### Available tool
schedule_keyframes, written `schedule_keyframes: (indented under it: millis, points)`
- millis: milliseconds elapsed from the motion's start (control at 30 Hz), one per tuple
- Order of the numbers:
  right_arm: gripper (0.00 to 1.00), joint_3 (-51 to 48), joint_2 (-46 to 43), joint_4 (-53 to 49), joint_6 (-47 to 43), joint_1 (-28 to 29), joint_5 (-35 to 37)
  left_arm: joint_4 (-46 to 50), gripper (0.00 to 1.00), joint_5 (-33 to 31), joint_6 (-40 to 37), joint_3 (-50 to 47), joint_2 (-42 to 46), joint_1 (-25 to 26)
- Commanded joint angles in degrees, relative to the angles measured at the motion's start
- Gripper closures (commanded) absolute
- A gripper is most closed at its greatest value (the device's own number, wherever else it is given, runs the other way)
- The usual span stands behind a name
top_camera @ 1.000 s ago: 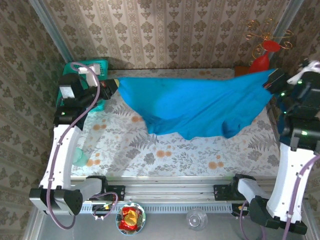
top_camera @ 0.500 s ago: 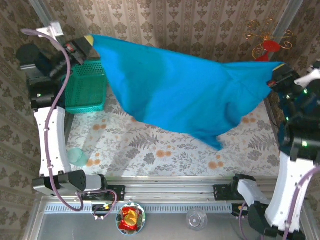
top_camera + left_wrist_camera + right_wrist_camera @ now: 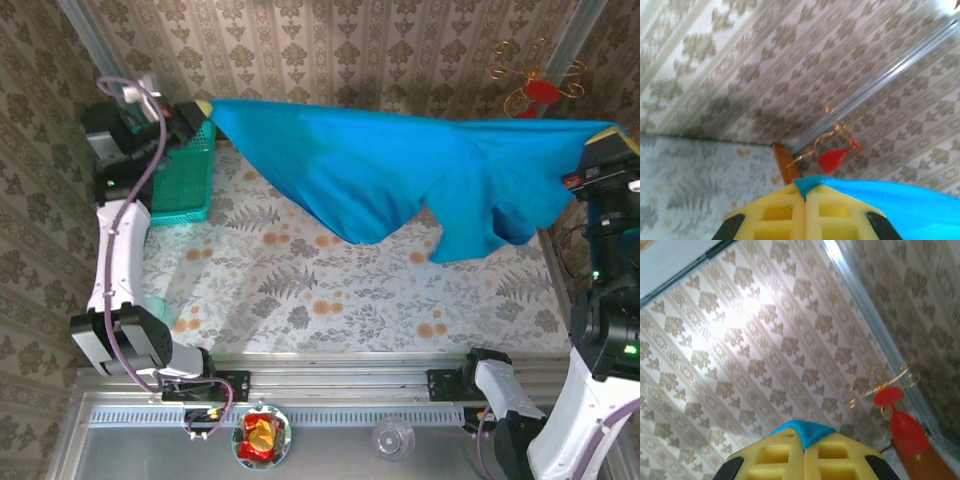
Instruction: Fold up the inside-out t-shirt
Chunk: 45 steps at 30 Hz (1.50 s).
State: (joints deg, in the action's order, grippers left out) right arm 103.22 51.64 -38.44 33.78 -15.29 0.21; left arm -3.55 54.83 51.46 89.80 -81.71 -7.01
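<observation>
The inside-out t-shirt [image 3: 390,175], plain blue-teal cloth, hangs stretched in the air above the far half of the table, sagging in two lobes at the middle and right. My left gripper [image 3: 203,110] is raised at the far left, shut on one corner of the t-shirt [image 3: 812,184]; its yellow pads [image 3: 777,212] press together around the cloth. My right gripper [image 3: 597,140] is raised at the far right, shut on the other corner of the t-shirt [image 3: 805,432], which pokes out between its yellow pads [image 3: 840,460].
A teal plastic mesh basket [image 3: 182,180] stands at the table's far left, under the left arm. A red and gold ornament [image 3: 535,90] sits at the far right corner. The flowered tablecloth [image 3: 330,290] covers the table. A snack bowl [image 3: 260,436] and a glass [image 3: 393,437] sit beyond the near rail.
Both grippers have risen with the t-shirt, lifting it off the table. The cloth now hangs stretched in the air, its lower edge swung up and to the right.
</observation>
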Motion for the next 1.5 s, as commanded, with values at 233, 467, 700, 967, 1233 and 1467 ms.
schedule_keyframes:
  millis: [233,467,700,967,1233,1467]
  points:
    - [1.0,2.5,5.6,-1.2,-2.0,-0.5,4.3,-2.0,1.0,-1.4,-3.0,-7.9,10.3,-0.4]
    - [1.0,3.9,3.9,-1.2,-4.0,-0.5,5.6,-4.0,1.0,-0.6,-1.6,-8.2,11.0,-1.8]
    - [1.0,-0.5,-0.4,-1.3,-5.4,-0.5,4.3,1.0,1.0,-0.7,-4.0,-6.7,17.0,-1.7]
    - [1.0,0.5,-3.0,-3.7,-7.1,-0.5,4.1,4.9,1.0,-1.1,-5.7,-7.8,23.1,-1.6]
    - [1.0,-3.8,2.1,0.1,-6.4,-0.5,1.4,4.2,1.0,-3.2,-8.4,-7.6,16.9,0.6]
    - [1.0,-10.9,11.9,6.6,-4.5,-0.5,-2.7,4.8,1.0,-5.9,-16.0,-2.5,-1.9,5.6]
